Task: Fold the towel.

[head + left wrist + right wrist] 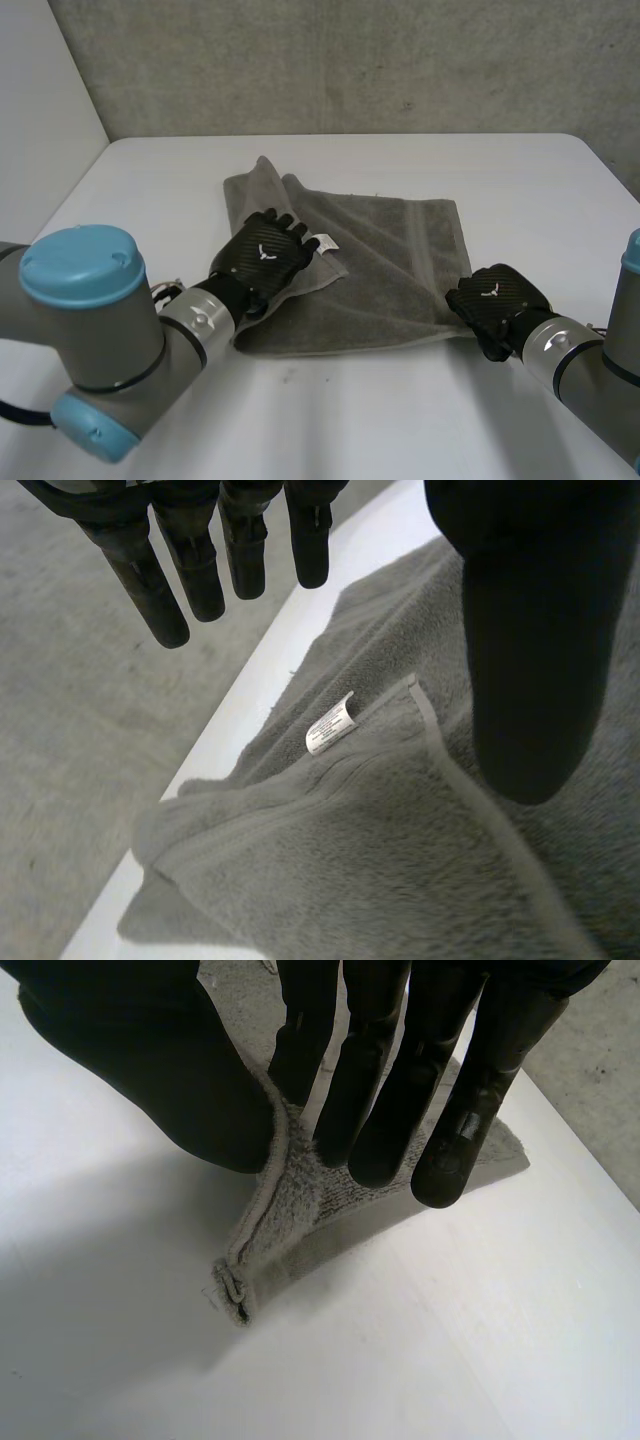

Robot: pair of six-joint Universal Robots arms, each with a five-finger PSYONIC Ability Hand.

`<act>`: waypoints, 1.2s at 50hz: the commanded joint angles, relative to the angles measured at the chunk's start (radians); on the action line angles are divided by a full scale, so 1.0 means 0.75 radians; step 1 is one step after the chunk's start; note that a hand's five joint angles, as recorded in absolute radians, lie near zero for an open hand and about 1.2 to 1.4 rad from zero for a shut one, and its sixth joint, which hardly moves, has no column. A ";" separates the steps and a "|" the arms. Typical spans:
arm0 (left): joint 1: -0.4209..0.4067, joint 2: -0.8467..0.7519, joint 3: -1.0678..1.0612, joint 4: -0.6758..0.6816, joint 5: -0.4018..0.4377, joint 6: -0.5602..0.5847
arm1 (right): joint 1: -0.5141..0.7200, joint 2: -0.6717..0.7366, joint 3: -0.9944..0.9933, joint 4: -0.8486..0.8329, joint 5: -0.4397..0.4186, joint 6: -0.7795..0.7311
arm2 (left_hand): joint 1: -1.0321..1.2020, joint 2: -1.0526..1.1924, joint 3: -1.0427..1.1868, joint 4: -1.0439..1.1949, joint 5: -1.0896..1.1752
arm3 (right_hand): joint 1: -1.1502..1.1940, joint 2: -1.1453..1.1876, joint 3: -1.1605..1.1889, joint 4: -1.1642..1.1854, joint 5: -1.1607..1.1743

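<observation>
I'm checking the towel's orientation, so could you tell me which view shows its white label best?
The left wrist view: the label sits large on the hem of the towel. The head view gives it as a small white fleck beside the left hand. The right wrist view faces another corner, pinched by the right hand.

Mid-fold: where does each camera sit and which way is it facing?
Head view: between and behind the arms, looking down at table, towel, left hand and right hand.
Left wrist view: on that wrist, along its open hand, over the towel's label.
Right wrist view: on that wrist, along its hand pinching a towel corner.
All share the towel.
</observation>
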 commanded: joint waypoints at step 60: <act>0.272 -0.347 0.170 -0.145 0.716 0.840 | 0.005 0.051 0.004 -0.020 0.007 0.000 | 0.628 0.625 0.626 0.626 0.625 | 0.563 0.287 0.278 0.268 0.300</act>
